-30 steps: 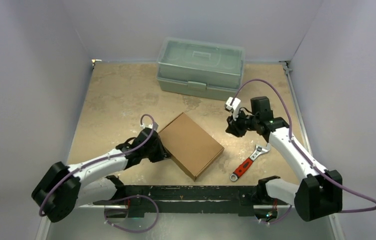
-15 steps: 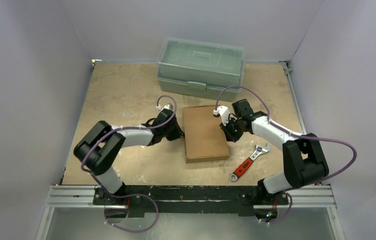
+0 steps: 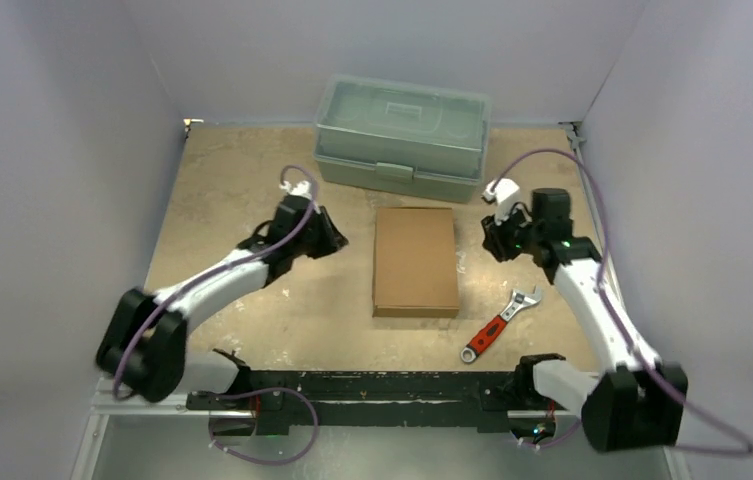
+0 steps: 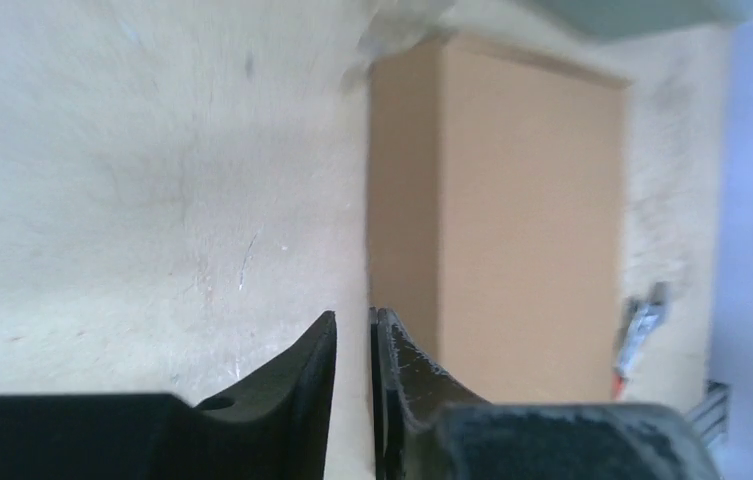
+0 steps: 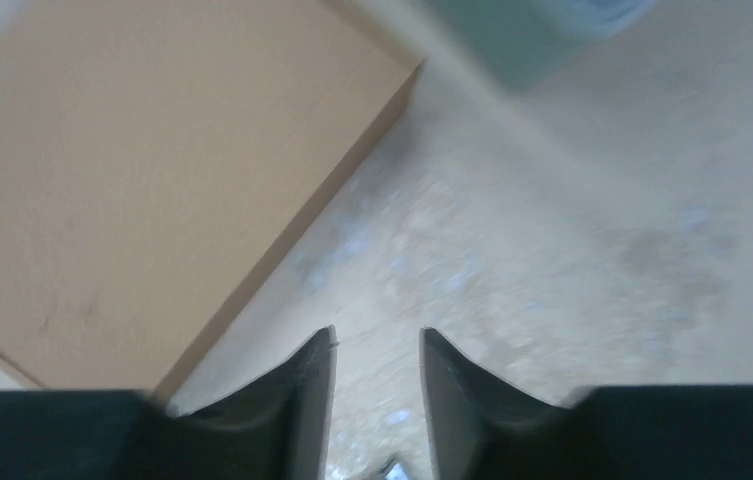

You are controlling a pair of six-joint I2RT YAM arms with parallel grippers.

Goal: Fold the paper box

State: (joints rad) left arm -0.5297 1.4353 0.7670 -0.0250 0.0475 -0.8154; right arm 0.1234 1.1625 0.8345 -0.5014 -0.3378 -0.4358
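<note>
Paper box lies closed & flat mid-table, long side running 12-to-6. L gripper sits at its 9 o'clock, near but not touching, jaws a thin slit w/ nothing btwn. R gripper at approx 3 o'clock, also not touching, jaws narrowly apart, empty. Toolbox at 12, wrench at approx 4, both apart from it.

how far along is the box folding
Done: the box lies closed, flat-topped, no flaps sticking out. In hand: nothing; left gripper and right gripper sit clear of it on either side, both empty. Left: apparently nothing, though tucked tabs can't be checked.
</note>
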